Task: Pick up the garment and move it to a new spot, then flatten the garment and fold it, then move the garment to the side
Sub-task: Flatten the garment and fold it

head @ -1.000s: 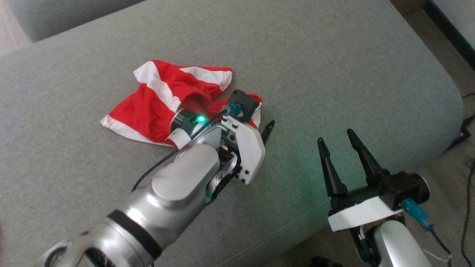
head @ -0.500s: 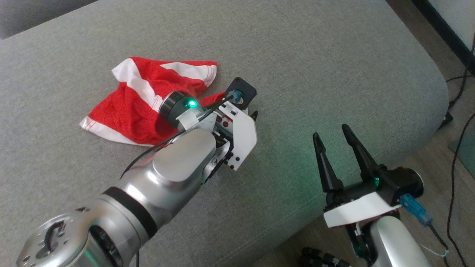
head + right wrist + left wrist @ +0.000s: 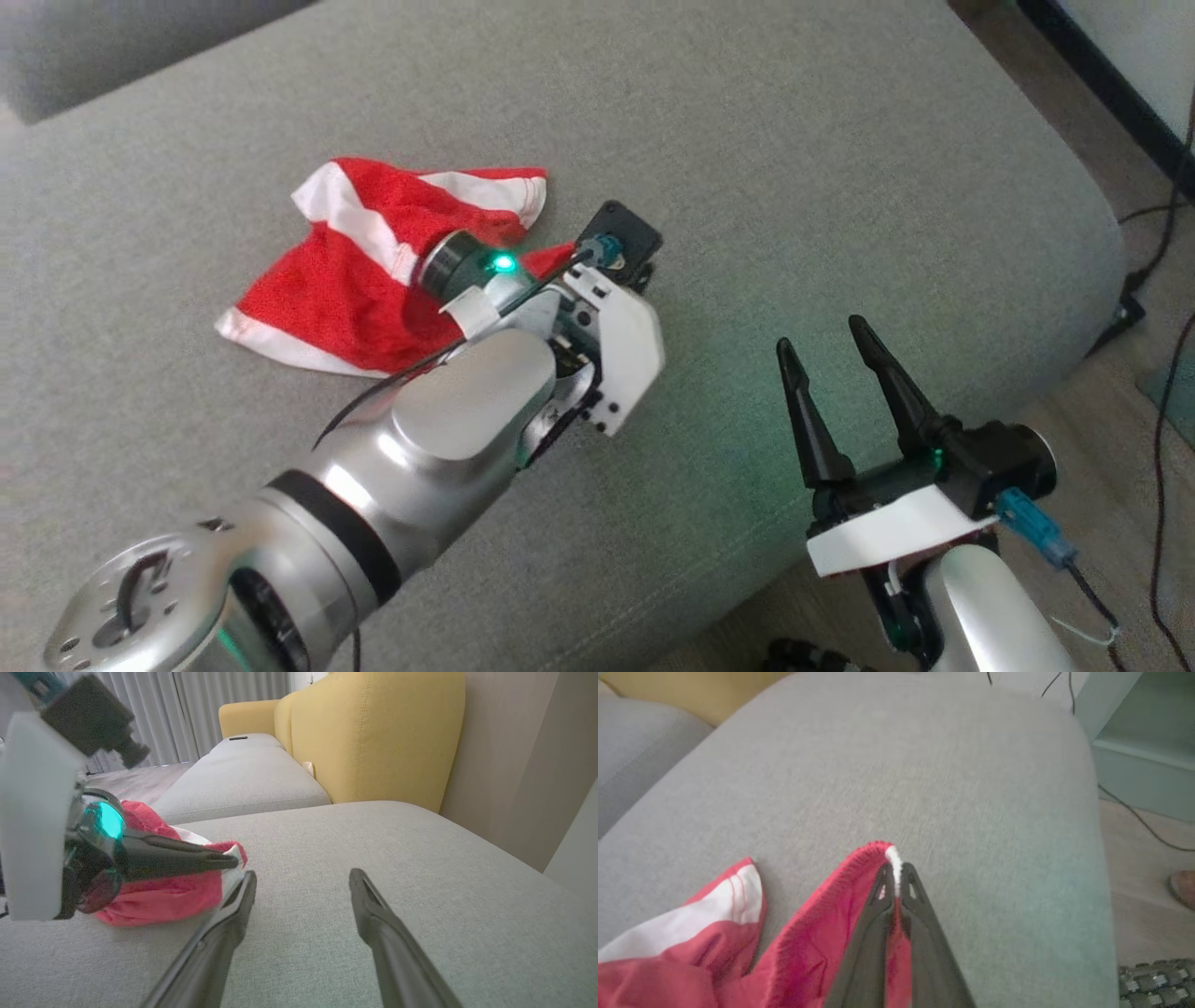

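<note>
Left gripper (image 3: 896,870) is clamped on the garment (image 3: 808,947). In the left wrist view the two dark fingers (image 3: 866,942) are squeezed together with a strip of red fabric sandwiched between them, and a little nub of the white hem pokes out right at the tips. The cloth tents up toward that pinch point. The rest of it trails back and off to the left of the fingers, rumpled, with a red-and-white flap lying flat on the grey cushion (image 3: 924,765) just beside them.

From the head view, the bulk of the garment sits in a loose heap to the left of that gripper's wrist, partly hidden behind it. Ahead of the fingertips it's bare cushion.

Right gripper (image 3: 819,334) is the opposite story: jaws spread wide, nothing between them, nothing touched. It hangs over the cushion's near edge, off to the right of the left gripper, with a clear stretch of cushion between the two. Its own wrist view looks across at the left gripper, whose fingers lie nearly level and shut on the garment's corner. A yellow backrest (image 3: 373,737) stands further off behind.
</note>
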Controlling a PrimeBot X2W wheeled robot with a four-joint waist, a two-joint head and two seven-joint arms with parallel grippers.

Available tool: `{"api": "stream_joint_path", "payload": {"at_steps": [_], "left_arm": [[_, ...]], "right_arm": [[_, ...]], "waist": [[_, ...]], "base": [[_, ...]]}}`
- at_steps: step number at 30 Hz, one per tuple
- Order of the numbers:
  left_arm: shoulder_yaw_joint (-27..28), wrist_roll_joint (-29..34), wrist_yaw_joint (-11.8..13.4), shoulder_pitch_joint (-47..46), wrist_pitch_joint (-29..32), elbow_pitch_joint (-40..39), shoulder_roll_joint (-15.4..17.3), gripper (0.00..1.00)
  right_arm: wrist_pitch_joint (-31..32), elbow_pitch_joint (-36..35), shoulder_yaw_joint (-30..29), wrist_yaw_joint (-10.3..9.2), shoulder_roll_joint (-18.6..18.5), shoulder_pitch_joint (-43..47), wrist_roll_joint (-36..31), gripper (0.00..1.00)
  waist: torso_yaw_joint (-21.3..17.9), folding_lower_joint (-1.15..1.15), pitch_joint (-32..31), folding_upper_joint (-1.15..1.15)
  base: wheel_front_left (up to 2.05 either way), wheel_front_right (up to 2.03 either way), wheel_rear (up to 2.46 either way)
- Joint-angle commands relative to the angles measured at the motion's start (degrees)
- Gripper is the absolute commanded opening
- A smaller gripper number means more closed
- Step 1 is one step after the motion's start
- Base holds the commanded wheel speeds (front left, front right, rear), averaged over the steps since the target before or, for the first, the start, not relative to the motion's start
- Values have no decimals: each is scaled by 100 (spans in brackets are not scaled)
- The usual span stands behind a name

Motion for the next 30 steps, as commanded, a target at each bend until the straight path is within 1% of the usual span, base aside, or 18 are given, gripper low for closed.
{"api": "stream_joint_path", "payload": {"at_steps": [1,4,5,6,9,12,13,15,18,21,22,24,25,27,30], "left_arm": [[109,-61,-1,-414,-116,-232,-1,0],[225,-352,-17,-533,-478,-646,-1,0],[344,-591,-99,-675,-742,-980,-1,0],[380,-669,-141,-776,-851,-1111,-1,0],[573,-890,-230,-1058,-1188,-1366,-1,0],[850,-1070,-288,-1250,-1474,-1447,2,0],[942,-1110,-295,-1263,-1555,-1466,38,0],[1048,-1189,-249,-1108,-1630,-1520,236,0],[1136,-1382,-102,-430,-1751,-1751,589,0],[1280,-1654,58,589,-1914,-2093,903,0],[1363,-1718,154,961,-1959,-2176,1010,0],[1476,-1688,321,1656,-2009,-2302,1240,0],[1476,-1688,321,1656,-2009,-2302,1240,0],[1777,-1638,449,2331,-2023,-2425,1395,0],[2227,-1343,481,3160,-2026,-2560,1567,0]], "right_arm": [[-62,-149,96,43,-10,-99,-56,100],[-62,-126,87,43,-10,-49,-156,100],[-62,-112,56,43,-10,1,-224,100],[-62,-109,28,43,-10,29,-260,100],[-62,-83,-27,43,-42,164,-347,100],[-62,-80,-86,43,-107,324,-396,100],[-62,-97,-112,43,-119,364,-400,100],[-62,-131,-147,43,-138,432,-411,100],[-62,-206,-257,43,-151,552,-420,100],[-62,-265,-273,43,-185,674,-391,100],[-62,-278,-273,43,-200,715,-377,100],[-62,-287,-276,43,-233,786,-360,100],[-62,-287,-276,43,-233,786,-360,100],[-62,-286,-305,43,-256,844,-342,100],[-62,-273,-324,43,-318,879,-320,100]], "waist": [[41,0,-115,0],[117,0,-348,0],[188,0,-525,0],[232,0,-620,0],[384,0,-943,0],[571,0,-1222,0],[638,0,-1288,0],[745,0,-1389,0],[956,0,-1448,0],[1190,0,-1405,0],[1266,0,-1381,0],[1385,0,-1330,0],[1385,0,-1330,0],[1507,0,-1287,0],[1684,0,-1227,0]], "base": [[0,0,0],[0,0,0],[0,0,0],[0,0,0],[0,0,0],[0,0,0],[0,0,0],[0,0,0],[0,0,0],[0,0,0],[0,0,0],[0,0,0],[0,0,0],[0,0,0],[0,0,0]]}}
